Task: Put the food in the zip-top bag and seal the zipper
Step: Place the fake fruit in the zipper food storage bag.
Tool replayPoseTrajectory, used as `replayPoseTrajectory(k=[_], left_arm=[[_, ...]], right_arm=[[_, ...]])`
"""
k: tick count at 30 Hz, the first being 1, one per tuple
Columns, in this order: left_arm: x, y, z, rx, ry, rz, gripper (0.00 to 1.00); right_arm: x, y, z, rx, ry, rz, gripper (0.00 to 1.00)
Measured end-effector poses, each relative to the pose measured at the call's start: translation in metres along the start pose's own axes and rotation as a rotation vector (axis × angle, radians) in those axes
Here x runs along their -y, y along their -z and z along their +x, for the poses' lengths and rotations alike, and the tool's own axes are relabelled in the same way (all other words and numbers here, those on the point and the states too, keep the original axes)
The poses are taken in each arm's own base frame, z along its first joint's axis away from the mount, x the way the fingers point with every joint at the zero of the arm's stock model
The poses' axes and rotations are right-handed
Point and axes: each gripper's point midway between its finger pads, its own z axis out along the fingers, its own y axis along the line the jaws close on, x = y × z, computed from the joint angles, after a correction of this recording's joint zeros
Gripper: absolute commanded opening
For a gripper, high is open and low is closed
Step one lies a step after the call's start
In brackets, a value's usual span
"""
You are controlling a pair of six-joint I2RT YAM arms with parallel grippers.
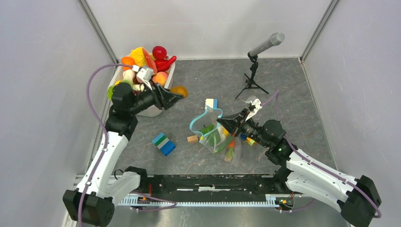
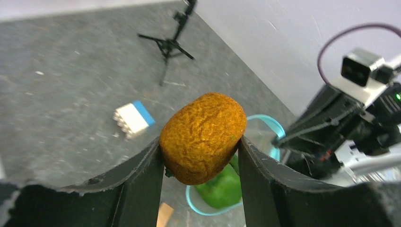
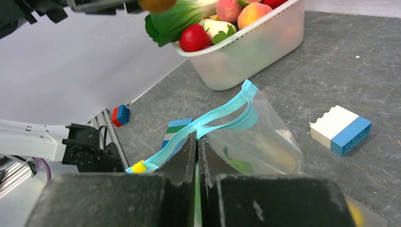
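My left gripper (image 1: 176, 96) is shut on a rough orange toy fruit (image 1: 179, 91) and holds it in the air beside the tub; in the left wrist view the fruit (image 2: 203, 137) sits between both fingers (image 2: 142, 184), above the bag's open mouth. The clear zip-top bag (image 1: 218, 137) lies mid-table with green, yellow and red food inside. Its light-blue zipper (image 1: 199, 122) stands open in a loop (image 3: 222, 116), with a yellow slider (image 3: 138, 166) at one end. My right gripper (image 1: 226, 122) is shut on the bag's mouth edge (image 3: 197, 138) and holds it up.
A white tub (image 1: 152, 111) at the back left holds several more toy foods (image 1: 142, 59). A white-and-blue block (image 1: 211, 103), a blue-green-white block (image 1: 163, 144) and a tan cube (image 1: 192, 139) lie round the bag. A microphone on a tripod (image 1: 253, 78) stands behind.
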Motion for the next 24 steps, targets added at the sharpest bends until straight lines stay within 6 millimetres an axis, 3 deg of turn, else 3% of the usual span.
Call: replayPoseTrajectory(k=[7, 17, 24], left_arm=[[0.028, -0.014, 0.051, -0.126, 0.037, 0.113, 0.4], [0.066, -0.024, 0.096, -0.257, 0.054, 0.249, 0.4], [0.072, -0.026, 0.136, -0.35, 0.082, 0.257, 0.39]], right_arm=[[-0.001, -0.001, 0.001, -0.004, -0.014, -0.004, 0.05], [-0.001, -0.001, 0.001, -0.004, -0.017, -0.005, 0.05], [-0.003, -0.001, 0.001, -0.003, -0.017, -0.013, 0.05]])
